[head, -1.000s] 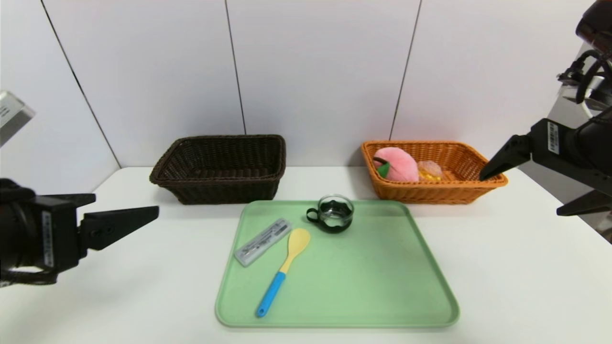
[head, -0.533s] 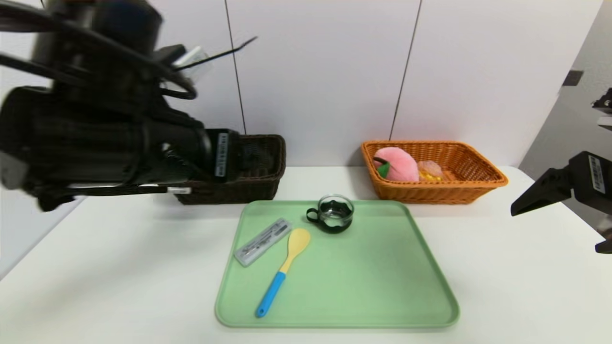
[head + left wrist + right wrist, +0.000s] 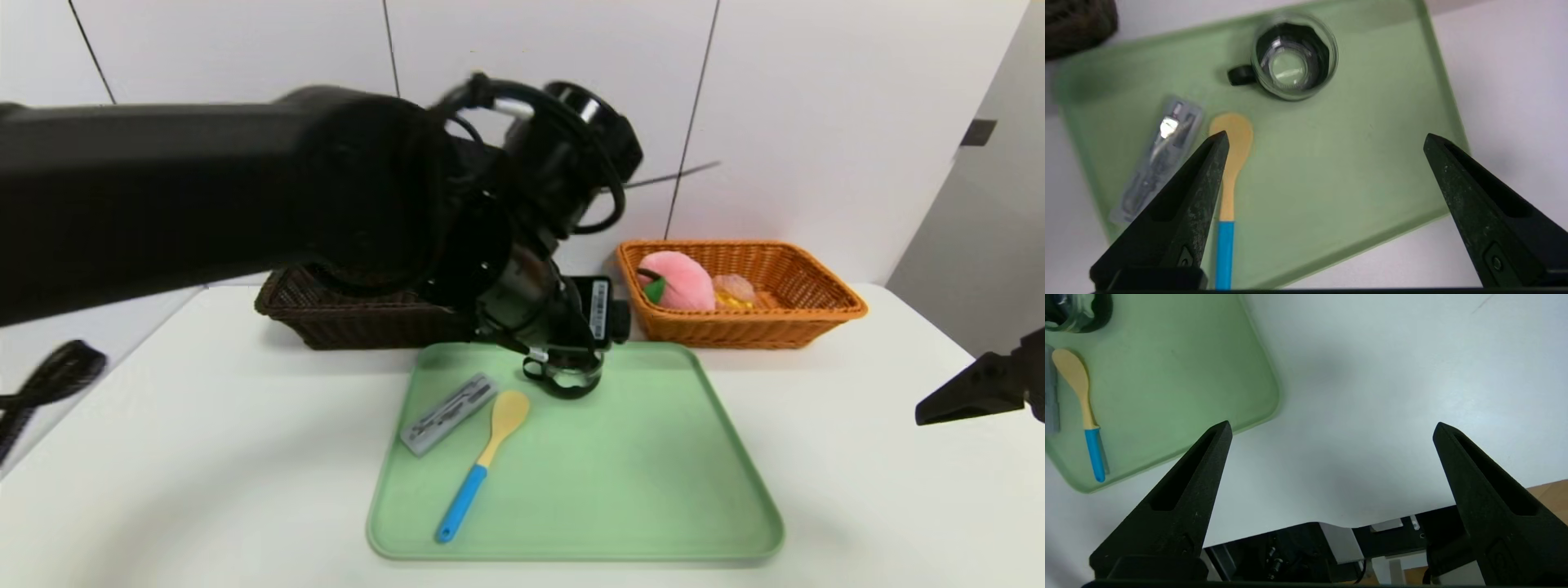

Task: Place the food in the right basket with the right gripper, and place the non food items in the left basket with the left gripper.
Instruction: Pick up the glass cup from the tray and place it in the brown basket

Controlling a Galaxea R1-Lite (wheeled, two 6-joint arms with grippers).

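A glass cup with a black holder [image 3: 1293, 55], a spoon with a yellow bowl and blue handle [image 3: 1231, 163] and a grey flat case [image 3: 1157, 163] lie on the green tray [image 3: 1351, 163]. My left gripper [image 3: 1325, 141] hovers open above the tray and holds nothing. The left arm's wrist [image 3: 563, 314] hides part of the cup [image 3: 565, 380]. A pink peach toy [image 3: 682, 282] and a yellowish wrapped food [image 3: 733, 292] lie in the orange basket [image 3: 808, 314]. My right gripper [image 3: 1331, 426] is open and empty over the table at the right.
The dark brown basket [image 3: 343, 314] stands behind the tray's left corner, mostly hidden by my left arm. The table's front edge [image 3: 1331, 522] runs under the right gripper. A black cable [image 3: 41, 384] lies at the far left.
My left arm has swung in from the left side and across to above the tray. The right gripper has drawn back from the orange basket, lower and to the right.
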